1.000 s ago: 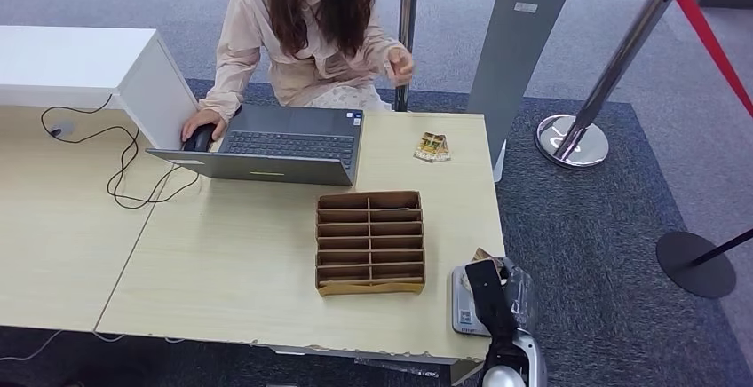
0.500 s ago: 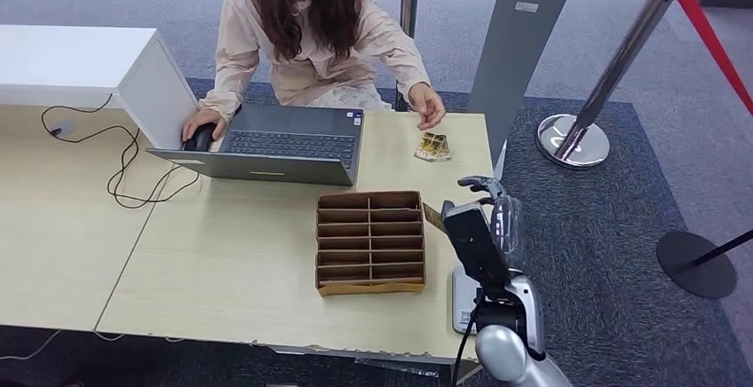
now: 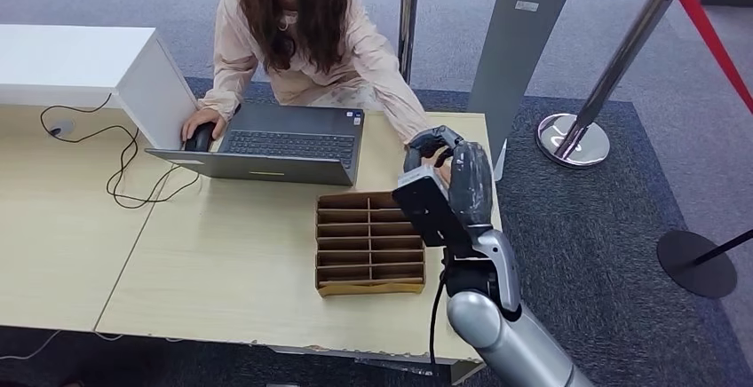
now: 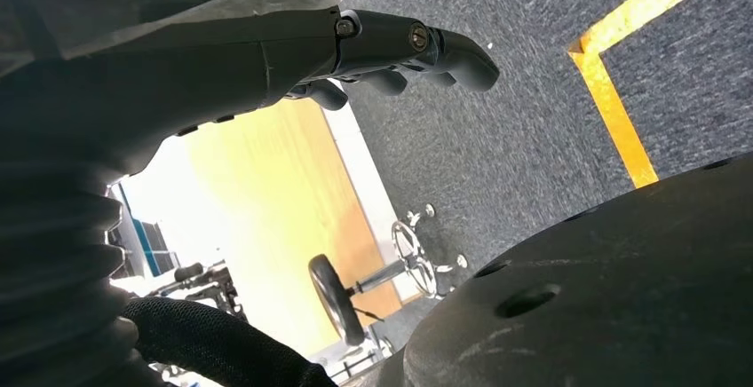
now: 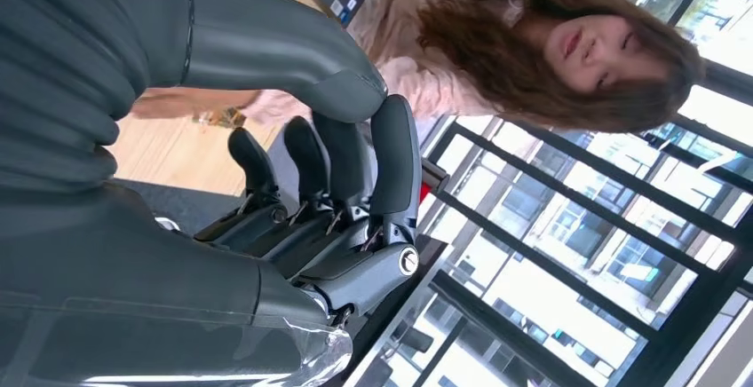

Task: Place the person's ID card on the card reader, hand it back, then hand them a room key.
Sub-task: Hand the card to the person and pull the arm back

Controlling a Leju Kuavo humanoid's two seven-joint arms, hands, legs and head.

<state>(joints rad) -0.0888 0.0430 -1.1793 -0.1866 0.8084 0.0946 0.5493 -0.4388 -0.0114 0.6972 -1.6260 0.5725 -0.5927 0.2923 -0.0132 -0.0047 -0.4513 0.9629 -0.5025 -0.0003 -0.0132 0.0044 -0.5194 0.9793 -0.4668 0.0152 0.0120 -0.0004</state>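
Right hand point(image 3: 444, 169) raised over far right end of table point(image 3: 222, 254), close to person's reaching hand point(image 5: 164, 103).
Fingers point(image 5: 391, 156) curled in beside thumb; cannot tell whether clamped on anything. Small gold-patterned card point(image 5: 219, 118) flat on table by person's hand, long axis too small to tell. Left hand point(image 4: 293, 50) over carpet, fingers nearly straight, holding nothing.

No text, brand or number can be read anywhere; the small stickers on the laptop point(image 3: 289, 143) and the label on the grey stand point(image 3: 526, 7) behind it are too blurred.
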